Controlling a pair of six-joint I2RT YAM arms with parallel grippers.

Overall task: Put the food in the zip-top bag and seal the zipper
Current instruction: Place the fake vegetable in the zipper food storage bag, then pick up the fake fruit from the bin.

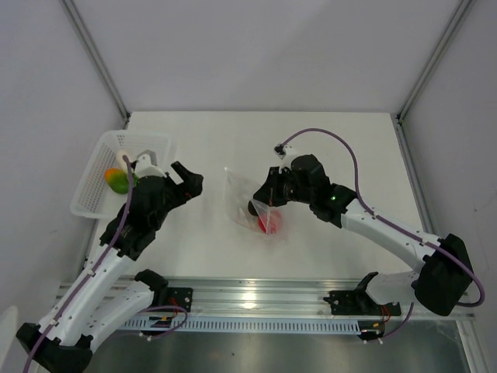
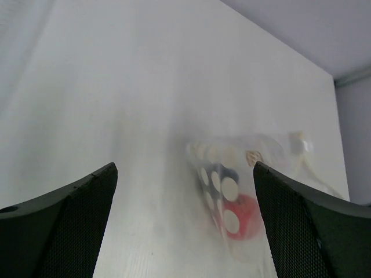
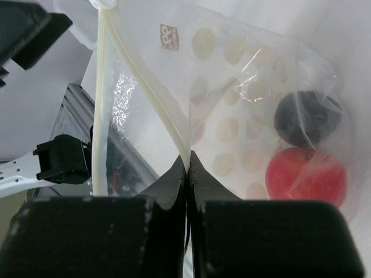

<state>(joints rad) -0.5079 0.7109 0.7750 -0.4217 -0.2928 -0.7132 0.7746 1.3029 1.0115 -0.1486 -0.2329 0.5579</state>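
Observation:
The clear zip-top bag (image 1: 247, 203) with white dots lies at the table's middle, its mouth facing left. A red ball (image 1: 271, 224) and a dark round piece (image 1: 255, 208) sit inside it. My right gripper (image 1: 264, 196) is shut on the bag's edge, pinching the zipper strip (image 3: 186, 152) between its jaws (image 3: 188, 162); the red ball (image 3: 306, 176) shows through the plastic. My left gripper (image 1: 189, 177) hangs open and empty left of the bag (image 2: 232, 168), aimed toward it (image 2: 185, 171). An orange-and-green piece (image 1: 116, 180) and a white piece (image 1: 124, 162) lie in the basket.
A white perforated basket (image 1: 97, 183) stands at the table's left edge, close behind my left arm. The aluminium rail (image 1: 256, 295) with both arm bases runs along the near edge. Frame posts rise at the back corners.

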